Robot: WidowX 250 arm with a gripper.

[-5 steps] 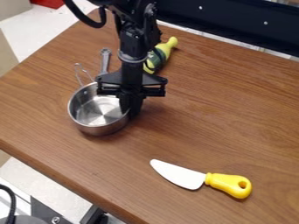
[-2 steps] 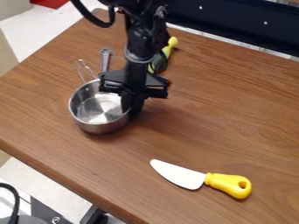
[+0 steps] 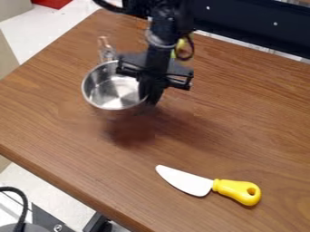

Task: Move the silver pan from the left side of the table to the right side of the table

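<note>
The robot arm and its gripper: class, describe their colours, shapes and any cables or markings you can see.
The arm is black, with a grey ring around its slim lower part. The gripper is black too, with a wide crosspiece. A black cable loops beside the arm.

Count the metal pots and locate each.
1: the round silver metal pot, held by its rim in the black two-finger hand, above the brown wooden table. The black arm may hide others.
</note>
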